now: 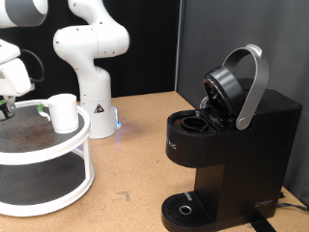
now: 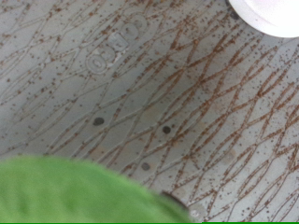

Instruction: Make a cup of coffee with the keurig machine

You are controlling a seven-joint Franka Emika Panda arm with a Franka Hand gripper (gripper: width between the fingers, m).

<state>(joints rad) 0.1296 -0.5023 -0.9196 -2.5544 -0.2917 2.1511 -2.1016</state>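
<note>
White and plain, the cup [image 1: 63, 112] stands on the upper tier of a round white two-level stand [image 1: 85, 143] at the left of the exterior frame, close to that tier's rim on the side facing the machine. In the wrist view only a curved sliver of the cup [image 2: 273, 15] shows, in the upper right corner. At the right of the exterior frame sits the keurig machine [image 1: 232, 155], matte black, its grey-handled lid [image 1: 253, 85] swung up and the pod chamber [image 1: 194, 123] open; the round drip tray [image 1: 183, 208] lies at its base near the lower edge.

My gripper [image 1: 8, 97] is at the far left edge, low over the same tier and near the cup, mostly cut off by the frame. I cannot tell whether its fingers are parted or closed. The wrist view looks down on the tier's speckled, brown-streaked surface [image 2: 140, 103], with a blurred green mass [image 2: 75, 194] filling the lower left that I cannot identify.

As I judge it, the risk is nudging the cup off the nearby rim, since it stands so close to the edge and to my hand. The robot's white base [image 1: 92, 58] crowds the space behind the stand. Open brown tabletop [image 1: 135, 164] lies between stand and machine, giving the freest room.
</note>
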